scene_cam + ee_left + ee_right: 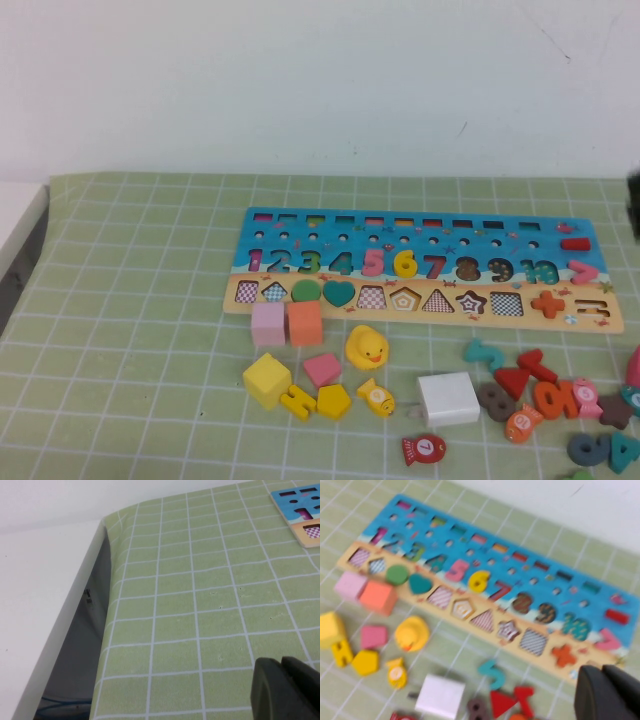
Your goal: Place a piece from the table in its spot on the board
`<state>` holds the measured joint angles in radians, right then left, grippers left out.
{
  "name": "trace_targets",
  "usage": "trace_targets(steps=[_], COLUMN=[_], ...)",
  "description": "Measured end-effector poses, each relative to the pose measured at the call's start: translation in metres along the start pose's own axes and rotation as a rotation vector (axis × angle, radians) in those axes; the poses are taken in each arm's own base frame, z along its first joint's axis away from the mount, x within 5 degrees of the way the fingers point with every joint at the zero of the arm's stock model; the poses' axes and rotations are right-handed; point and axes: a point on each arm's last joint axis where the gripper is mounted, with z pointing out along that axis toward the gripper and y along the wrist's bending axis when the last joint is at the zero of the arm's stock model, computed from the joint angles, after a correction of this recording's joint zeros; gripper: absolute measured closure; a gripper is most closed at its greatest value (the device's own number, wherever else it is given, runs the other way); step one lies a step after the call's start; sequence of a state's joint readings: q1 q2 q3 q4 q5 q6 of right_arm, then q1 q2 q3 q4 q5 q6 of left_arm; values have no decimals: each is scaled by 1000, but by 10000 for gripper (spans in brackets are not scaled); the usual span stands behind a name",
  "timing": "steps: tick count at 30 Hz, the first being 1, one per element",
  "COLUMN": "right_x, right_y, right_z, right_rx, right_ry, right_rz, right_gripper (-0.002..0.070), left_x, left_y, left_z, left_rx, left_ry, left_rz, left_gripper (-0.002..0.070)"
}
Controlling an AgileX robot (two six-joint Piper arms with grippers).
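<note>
**Yellow 6 seated on the board, both grippers away from it**

The piece (405,263), a yellow numeral 6, lies in its slot in the number row of the board (300,222), between the pink 5 (373,261) and the red 7 (434,266). In the right wrist view it shows again (479,581), flat in the row and well apart from the right gripper (607,692), whose dark fingers are clenched together with nothing between them, raised over the board's right end. The left gripper (287,690) hovers over bare mat on the table (200,605), far to the left of the board, only whose corner (300,510) is seen there; its fingers look pressed together and empty. In front of the board sit the yellow duck (366,348), a white block (448,398) and loose numerals.
</note>
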<state>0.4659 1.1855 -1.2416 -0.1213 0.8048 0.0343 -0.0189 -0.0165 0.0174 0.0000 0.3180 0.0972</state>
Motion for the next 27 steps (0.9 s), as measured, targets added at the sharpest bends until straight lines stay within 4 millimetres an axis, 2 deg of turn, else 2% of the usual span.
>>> trace_targets(steps=[7,10,13,17,22,27], right_x=[98,131,155,170,172,172], right_y=[8,9,10,13,17,18], right_z=[10,11,10,8,8,8], right_rx=[-33,-38,-42,-69,-118,-126], right_ry=[-74,-104,-119,-118,-111,-111], right_rz=[1,-1,7,62,158,173], right_gripper=[678,678,678,678,678,678], left_x=[0,0,0,0,0,0], left_y=[-1,-1,-2,-2,-2,-2], left_z=[0,0,0,0,0,0], left_rx=[8,15,17,17,18,18], left_ry=[1,2,2,2,2,2], left_rz=[-21,-40,-43,-45,-46,-46], left_gripper=[677,677,677,677,677,677])
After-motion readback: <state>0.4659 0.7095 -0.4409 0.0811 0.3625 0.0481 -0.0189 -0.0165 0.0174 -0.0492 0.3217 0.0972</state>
